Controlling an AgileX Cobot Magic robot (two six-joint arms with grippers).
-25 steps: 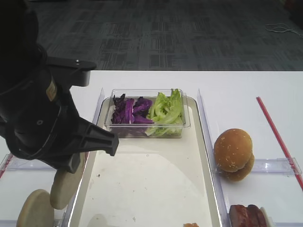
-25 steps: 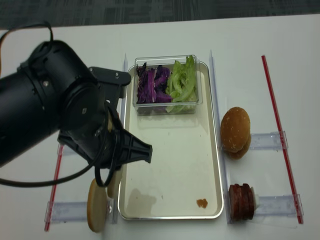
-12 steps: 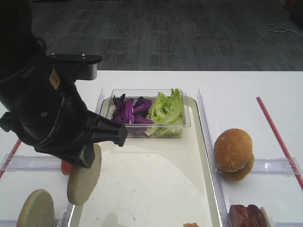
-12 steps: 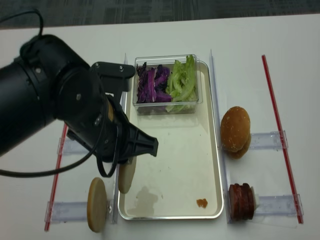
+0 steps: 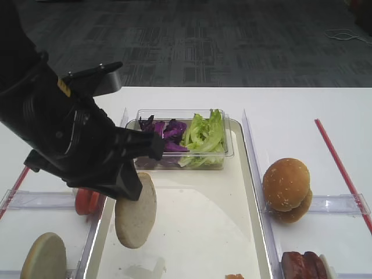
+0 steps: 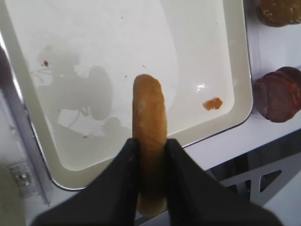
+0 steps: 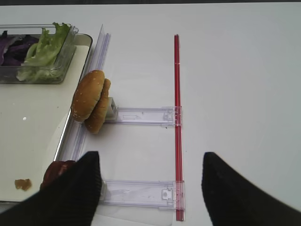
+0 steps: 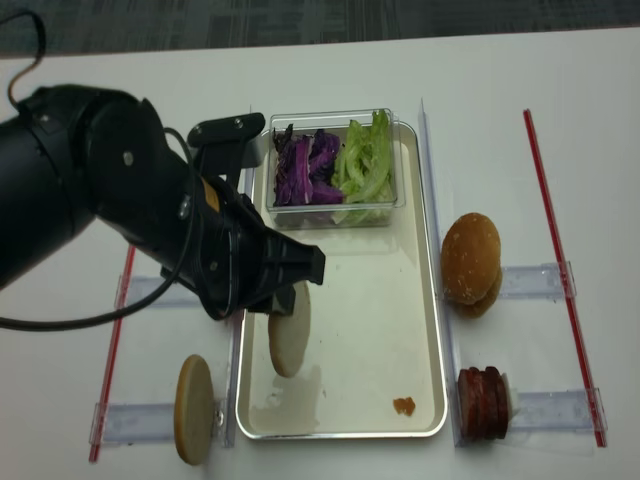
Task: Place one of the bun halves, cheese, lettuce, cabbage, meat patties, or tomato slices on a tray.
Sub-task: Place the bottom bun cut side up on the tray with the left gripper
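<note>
We see one of the bun halves [image 5: 136, 212] hanging on edge above the tray [image 8: 385, 330], over its left part, pinched between the two fingers of the left gripper [image 6: 149, 162], jaws closed on it. In the left wrist view the bun's tan rim faces us w/ the cream tray floor below. A 2nd bun half [image 8: 194, 409] stands on edge outside the tray's left rim. At the tray's far end a clear tub [image 5: 229, 148] holds the cabbage [image 5: 161, 136] beside the lettuce [image 5: 204, 135]. Sesame bun tops [image 8: 470, 262] and meat patties [image 8: 483, 403] sit right of the tray. The right gripper [image 7: 149, 188] hovers w/ fingers spread wide apart, holding nothing
</note>
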